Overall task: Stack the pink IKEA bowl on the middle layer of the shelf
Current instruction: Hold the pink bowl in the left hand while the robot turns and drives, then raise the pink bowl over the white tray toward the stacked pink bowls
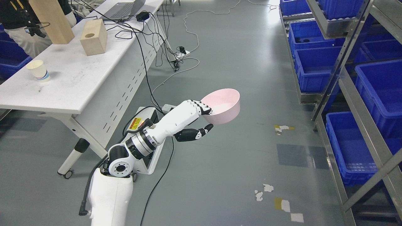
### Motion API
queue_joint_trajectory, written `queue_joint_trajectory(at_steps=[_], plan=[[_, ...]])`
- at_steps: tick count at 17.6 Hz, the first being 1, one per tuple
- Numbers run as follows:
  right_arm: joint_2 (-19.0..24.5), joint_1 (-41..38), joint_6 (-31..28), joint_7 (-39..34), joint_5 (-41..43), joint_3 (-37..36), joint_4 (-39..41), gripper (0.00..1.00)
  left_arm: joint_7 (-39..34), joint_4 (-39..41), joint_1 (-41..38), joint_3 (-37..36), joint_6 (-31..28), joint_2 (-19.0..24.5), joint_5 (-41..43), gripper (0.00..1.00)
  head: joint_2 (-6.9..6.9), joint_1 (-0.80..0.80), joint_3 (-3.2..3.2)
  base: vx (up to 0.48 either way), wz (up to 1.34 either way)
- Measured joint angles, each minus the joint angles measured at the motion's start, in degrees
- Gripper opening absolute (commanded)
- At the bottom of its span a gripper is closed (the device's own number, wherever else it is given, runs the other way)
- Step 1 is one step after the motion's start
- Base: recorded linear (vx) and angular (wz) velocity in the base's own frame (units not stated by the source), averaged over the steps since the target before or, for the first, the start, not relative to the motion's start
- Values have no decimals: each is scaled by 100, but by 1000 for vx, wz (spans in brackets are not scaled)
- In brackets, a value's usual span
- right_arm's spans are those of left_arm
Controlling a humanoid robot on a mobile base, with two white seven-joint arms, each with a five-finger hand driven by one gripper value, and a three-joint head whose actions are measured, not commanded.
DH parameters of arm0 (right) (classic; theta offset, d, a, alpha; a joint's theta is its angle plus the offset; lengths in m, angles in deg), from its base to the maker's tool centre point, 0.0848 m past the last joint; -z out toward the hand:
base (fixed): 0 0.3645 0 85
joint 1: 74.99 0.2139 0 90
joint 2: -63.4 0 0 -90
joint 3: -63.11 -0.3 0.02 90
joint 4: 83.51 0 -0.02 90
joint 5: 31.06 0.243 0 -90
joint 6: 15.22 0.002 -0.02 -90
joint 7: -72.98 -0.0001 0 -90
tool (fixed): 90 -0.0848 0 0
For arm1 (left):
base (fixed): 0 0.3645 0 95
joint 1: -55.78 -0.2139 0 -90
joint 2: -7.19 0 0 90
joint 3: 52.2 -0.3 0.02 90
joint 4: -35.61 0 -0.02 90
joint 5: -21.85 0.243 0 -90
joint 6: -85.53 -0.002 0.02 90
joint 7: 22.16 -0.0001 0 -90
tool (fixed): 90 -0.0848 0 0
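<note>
Grey floor is spreading beneath the left hand carrying a pink bowl.
Fingers are hooking over the bowl's near rim, thumb reaching underneath, holding it upright in the air; blue-binned shelf is standing well beyond the hand, worktop behind it.

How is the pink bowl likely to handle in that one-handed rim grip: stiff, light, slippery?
The pink bowl probably stays rigid: its rim looks undistorted where the left hand pinches it. It seems light, held out by one edge alone. Its smooth, glossy wall may be slippery, so it could pivot or slip from that grip.
</note>
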Motion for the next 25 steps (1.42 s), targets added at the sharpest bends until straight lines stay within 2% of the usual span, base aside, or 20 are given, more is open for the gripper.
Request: queue_joint_trajectory(at_steps=[6, 10, 21, 25], plan=[[0, 3, 0, -1, 0, 0, 0, 100, -6, 0, -25, -66, 0, 0, 0, 1, 0, 0, 0, 341, -101], [0, 2, 0, -1, 0, 0, 0, 100, -15, 0, -41, -142, 0, 0, -1, 1, 0, 0, 0, 252, -709], [0, -5, 0, 0, 0, 0, 0, 100, -71, 66, -281, -333, 0, 0, -37, 1, 0, 0, 0, 99, -1323], [0, -4, 0, 0, 0, 0, 0, 100, -84, 126, 100, -435, 0, 0, -130, 1, 0, 0, 0, 37, -1146]])
